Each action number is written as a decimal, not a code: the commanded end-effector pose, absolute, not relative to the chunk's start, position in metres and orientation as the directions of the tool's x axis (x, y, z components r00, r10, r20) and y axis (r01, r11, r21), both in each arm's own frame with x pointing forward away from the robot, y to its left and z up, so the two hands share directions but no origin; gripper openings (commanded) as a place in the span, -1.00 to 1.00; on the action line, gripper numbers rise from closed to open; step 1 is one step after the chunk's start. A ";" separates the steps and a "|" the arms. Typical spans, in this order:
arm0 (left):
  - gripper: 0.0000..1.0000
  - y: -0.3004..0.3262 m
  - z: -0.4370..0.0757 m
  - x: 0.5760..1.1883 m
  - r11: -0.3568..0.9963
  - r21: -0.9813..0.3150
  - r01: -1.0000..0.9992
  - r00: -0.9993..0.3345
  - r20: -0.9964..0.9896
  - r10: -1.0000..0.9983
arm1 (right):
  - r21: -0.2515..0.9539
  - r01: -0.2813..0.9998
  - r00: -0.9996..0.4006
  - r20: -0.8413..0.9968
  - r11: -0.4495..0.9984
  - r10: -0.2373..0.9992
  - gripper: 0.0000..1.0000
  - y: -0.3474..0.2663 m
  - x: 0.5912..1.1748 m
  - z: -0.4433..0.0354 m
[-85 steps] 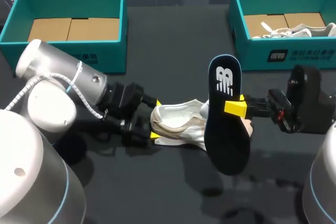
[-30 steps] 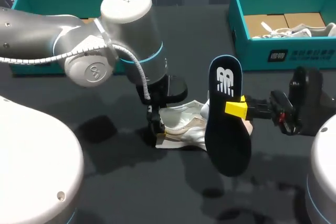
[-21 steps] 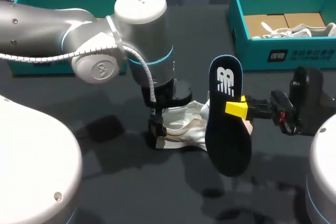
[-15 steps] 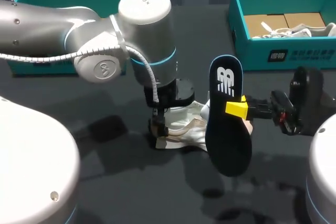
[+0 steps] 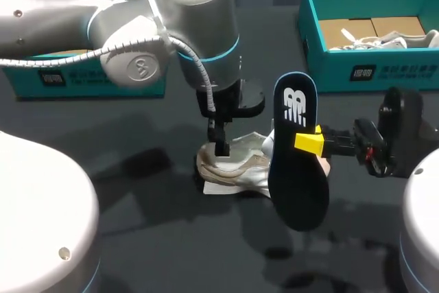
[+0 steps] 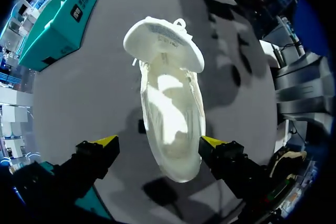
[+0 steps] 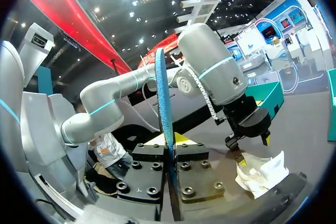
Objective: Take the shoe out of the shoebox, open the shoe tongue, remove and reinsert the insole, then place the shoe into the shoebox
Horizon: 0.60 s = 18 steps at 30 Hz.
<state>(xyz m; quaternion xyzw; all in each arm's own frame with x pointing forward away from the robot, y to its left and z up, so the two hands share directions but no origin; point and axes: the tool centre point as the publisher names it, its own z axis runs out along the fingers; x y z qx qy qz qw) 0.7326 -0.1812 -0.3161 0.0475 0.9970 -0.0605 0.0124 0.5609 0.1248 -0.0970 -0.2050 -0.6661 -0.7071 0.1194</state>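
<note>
Two jobs make up this step, I judge: pin the shoe [image 5: 233,167] at its heel, then feed the insole [image 5: 296,169] in toe first. Just above the shoe hangs the left end effector [image 6: 158,141], fingers [image 6: 105,141] spread wide either side of the heel, gripping nothing. The shoe rests on the tabletop [image 5: 158,238], tongue [image 6: 163,38] thrown forward. Just right of the shoe the insole stands upright, clamped by the right end effector [image 5: 309,141]
</note>
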 end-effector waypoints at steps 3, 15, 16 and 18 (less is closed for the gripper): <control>1.00 -0.215 -0.341 0.753 0.990 -0.095 0.107 -0.994 -0.005 0.107 | 0.893 0.441 -0.887 0.448 -0.085 0.111 -1.00 0.125 0.557 -0.096; 1.00 -0.233 -0.372 0.754 0.991 -0.113 0.073 -0.997 0.005 0.074 | 0.893 0.441 -0.887 0.448 -0.085 0.111 -1.00 0.125 0.557 -0.096; 1.00 -0.233 -0.374 0.751 0.992 -0.110 0.067 -0.998 0.006 0.068 | 0.893 0.441 -0.887 0.448 -0.085 0.111 -1.00 0.125 0.557 -0.096; 1.00 -0.232 -0.377 0.747 0.992 -0.110 0.059 -0.998 0.008 0.060 | 0.893 0.441 -0.887 0.448 -0.085 0.111 -1.00 0.125 0.557 -0.096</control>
